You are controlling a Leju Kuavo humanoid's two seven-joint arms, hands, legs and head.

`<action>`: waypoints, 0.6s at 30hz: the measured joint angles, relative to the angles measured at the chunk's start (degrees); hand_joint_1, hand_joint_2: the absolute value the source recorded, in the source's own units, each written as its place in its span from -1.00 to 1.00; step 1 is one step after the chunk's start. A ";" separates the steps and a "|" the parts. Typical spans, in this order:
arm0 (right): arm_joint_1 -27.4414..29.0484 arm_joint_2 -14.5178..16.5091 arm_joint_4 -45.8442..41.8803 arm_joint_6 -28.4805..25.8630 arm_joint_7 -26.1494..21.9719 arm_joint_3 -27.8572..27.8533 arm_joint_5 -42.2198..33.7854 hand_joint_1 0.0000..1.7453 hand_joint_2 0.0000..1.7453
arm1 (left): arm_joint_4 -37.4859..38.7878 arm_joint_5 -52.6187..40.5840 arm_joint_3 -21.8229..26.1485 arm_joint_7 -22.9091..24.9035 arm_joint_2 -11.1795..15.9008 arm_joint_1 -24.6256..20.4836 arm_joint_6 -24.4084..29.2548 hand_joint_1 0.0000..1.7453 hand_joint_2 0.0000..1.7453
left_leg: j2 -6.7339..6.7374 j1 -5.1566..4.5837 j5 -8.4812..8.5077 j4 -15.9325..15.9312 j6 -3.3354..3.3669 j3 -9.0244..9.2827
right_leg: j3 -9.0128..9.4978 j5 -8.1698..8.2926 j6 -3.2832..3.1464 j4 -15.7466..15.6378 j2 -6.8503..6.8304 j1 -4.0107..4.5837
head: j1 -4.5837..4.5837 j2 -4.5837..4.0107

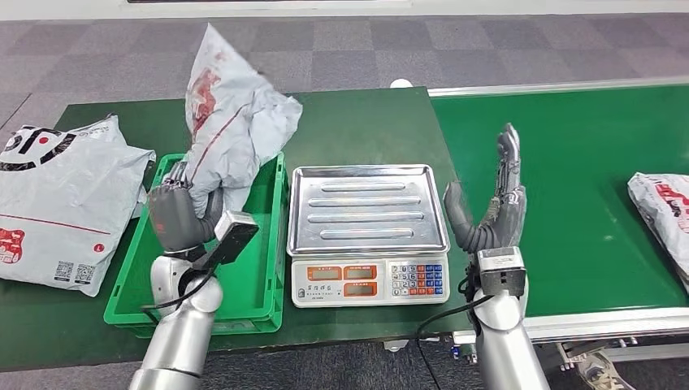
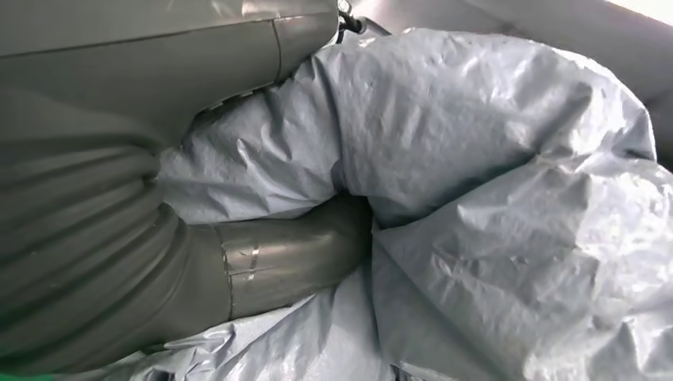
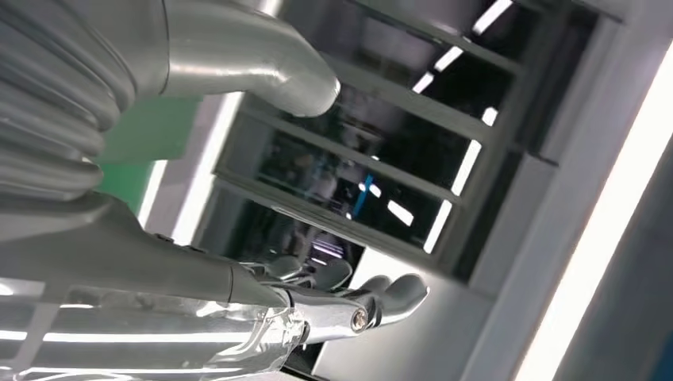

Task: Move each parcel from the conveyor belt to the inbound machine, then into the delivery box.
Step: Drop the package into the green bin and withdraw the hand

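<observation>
Head view: left hand [image 1: 173,213] fingers grip a grey parcel [image 1: 231,122] above the green crate [image 1: 272,268]; right hand [image 1: 491,207] fingers spread wide.

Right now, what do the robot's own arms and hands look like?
Both arms are smooth silver tubes with rounded joints. Each carries a small dark camera box at the wrist, with a black cable looping from it. The left hand and right hand are dark grey, with a ribbed grey cover, thick thumb and slimmer jointed fingers.
</observation>
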 joint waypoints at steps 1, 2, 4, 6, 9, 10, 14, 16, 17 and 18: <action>0.20 -0.21 0.00 0.76 0.40 -0.55 0.89 -1.00 1.00 | -0.65 -3.72 0.04 5.35 0.94 1.11 -1.03 1.00 1.00 | 0.01 0.00 0.00 0.00 0.00 0.00 | -0.01 0.00 0.00 0.00 0.01 0.00 | 0.00 0.01; 0.42 -0.35 0.00 1.41 0.68 -1.16 1.65 -1.00 1.00 | -1.26 -6.48 -0.12 9.93 1.96 2.27 -2.31 1.00 1.00 | 0.01 0.00 0.00 0.00 0.00 0.00 | -0.02 0.00 0.00 -0.01 0.02 0.00 | 0.00 0.00; 1.00 -0.51 -0.02 2.61 1.13 -2.87 3.36 -1.00 1.00 | -2.80 -10.46 -0.79 17.53 3.73 4.58 -5.93 1.00 1.00 | -0.01 0.00 -0.01 0.01 0.00 -0.02 | -0.03 0.00 0.00 -0.01 0.00 0.00 | -0.01 0.01; 1.86 -0.55 -0.13 3.30 1.39 -4.56 4.79 -1.00 1.00 | -4.22 -11.93 -1.61 21.51 4.94 6.53 -8.91 1.00 1.00 | -0.10 0.00 0.00 0.01 0.00 -0.06 | -0.04 0.00 0.00 -0.02 -0.06 0.00 | 0.00 0.01; 2.99 -0.54 -0.42 3.62 1.47 -6.11 5.98 -1.00 1.00 | -5.92 -12.06 -2.76 23.41 6.13 8.30 -10.81 1.00 1.00 | -0.13 -0.01 -0.01 0.01 0.01 -0.10 | -0.05 0.00 0.01 -0.02 -0.08 -0.01 | 0.01 0.00; 3.24 -0.54 -0.50 3.66 1.48 -6.45 6.20 -1.00 1.00 | -6.31 -12.17 -3.12 23.83 6.41 8.56 -11.30 1.00 1.00 | -0.13 -0.01 -0.01 0.01 0.01 -0.10 | -0.05 0.00 0.01 -0.02 -0.08 -0.01 | 0.01 0.00; 3.58 -0.54 -0.72 3.76 2.03 -7.40 7.24 -1.00 1.00 | -7.07 -13.38 -4.42 25.49 7.31 8.98 -14.31 0.97 1.00 | -0.12 -0.02 -0.02 0.01 0.01 -0.10 | -0.06 0.00 0.01 -0.03 -0.08 -0.01 | 0.01 0.00; 3.65 -0.52 -0.88 3.61 2.36 -7.91 8.03 -1.00 1.00 | -7.17 -13.52 -4.96 25.67 7.56 9.09 -16.21 0.32 1.00 | -0.12 -0.01 -0.01 0.01 0.01 -0.09 | -0.06 0.00 0.01 -0.03 -0.08 -0.01 | 0.01 0.00; 3.72 -0.51 -0.97 3.37 2.57 -8.20 8.64 -1.00 1.00 | -7.29 -13.44 -5.24 25.62 7.63 9.22 -17.15 -0.18 1.00 | -0.12 -0.01 -0.01 0.01 0.01 -0.09 | -0.05 0.01 0.01 -0.03 -0.08 -0.01 | 0.01 0.00; 3.80 -0.51 -1.03 2.89 2.83 -8.52 9.46 -1.00 1.00 | -7.47 -13.34 -5.53 25.56 7.69 9.40 -17.91 -0.65 1.00 | -0.12 -0.01 -0.01 0.01 0.01 -0.08 | -0.05 0.01 0.01 -0.02 -0.08 -0.01 | 0.00 0.00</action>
